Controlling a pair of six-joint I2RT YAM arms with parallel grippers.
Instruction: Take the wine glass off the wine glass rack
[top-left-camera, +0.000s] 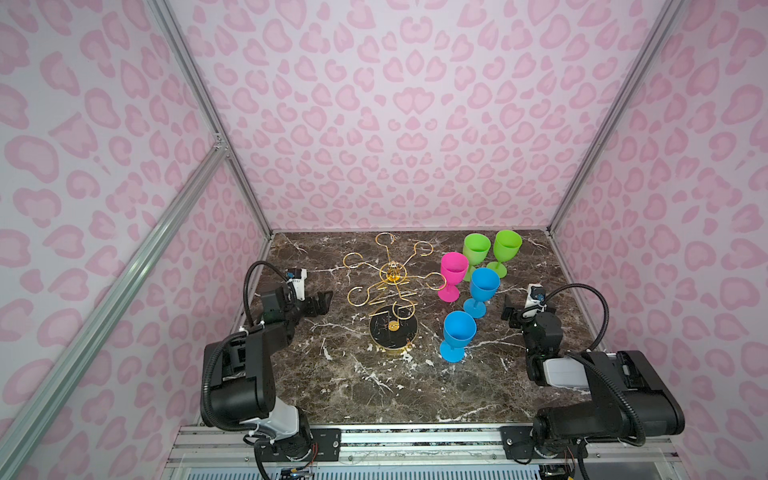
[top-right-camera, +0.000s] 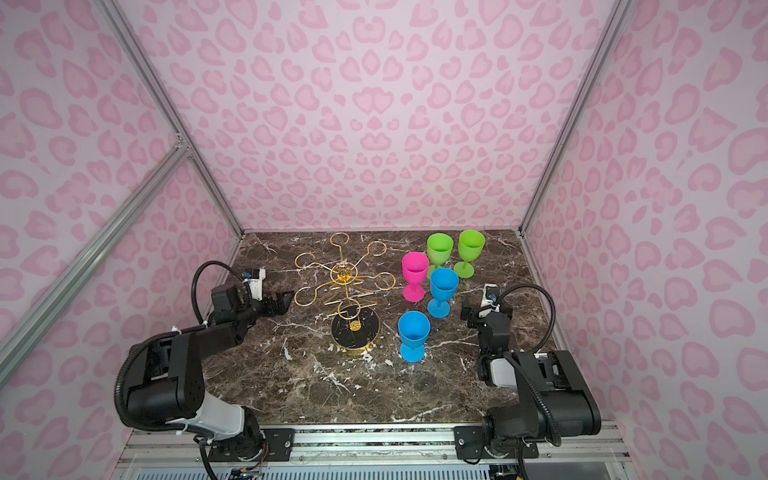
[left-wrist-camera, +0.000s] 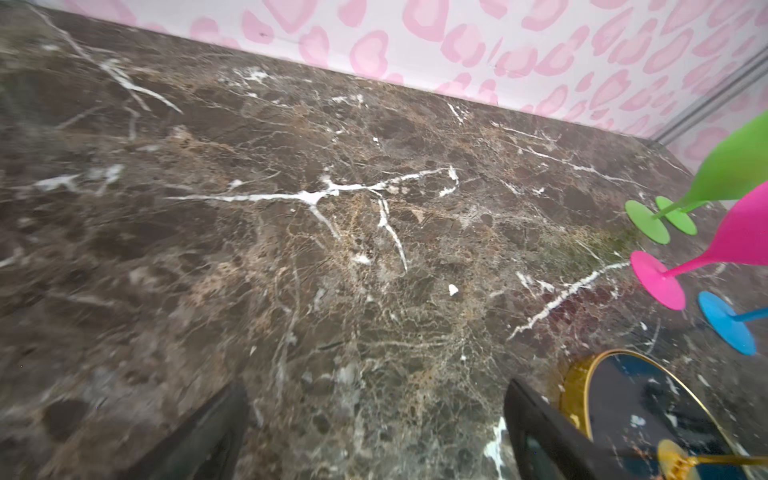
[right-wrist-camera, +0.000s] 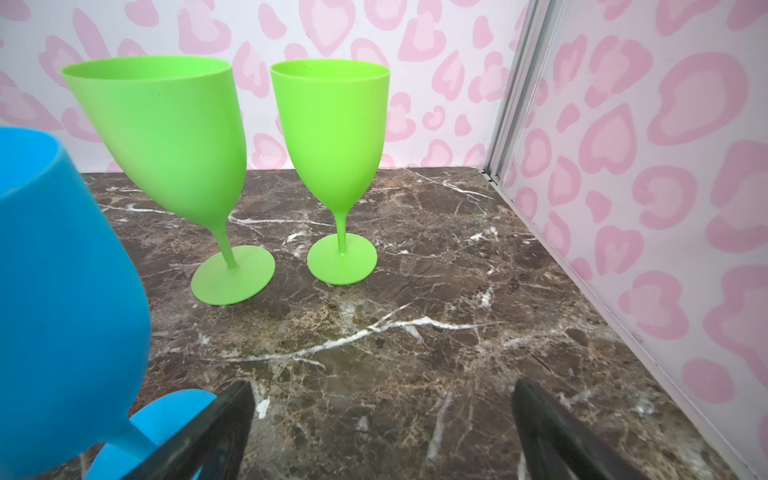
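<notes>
Wine glass rack (top-left-camera: 392, 273) stands mid-tabletop (top-left-camera: 353, 386) with every hook bare; five wine glasses (top-left-camera: 484, 286) stand upright just right of it, probably set within the right arm's reach; left fingers (left-wrist-camera: 208, 432) and right fingers (right-wrist-camera: 552, 428) are spread wide, holding nothing, low at either side.

The left arm (top-left-camera: 239, 386) and right arm (top-left-camera: 615, 403) have boxy matte-black housings with white-grey joint covers. Black corrugated conduit (top-left-camera: 204, 390) runs along each. The white wrist camera modules (top-left-camera: 297, 282) carry a blue marking. The left gripper (top-left-camera: 323, 301) and right gripper (top-left-camera: 508, 309) are black. The black base plates (top-left-camera: 328, 444) show screws.
</notes>
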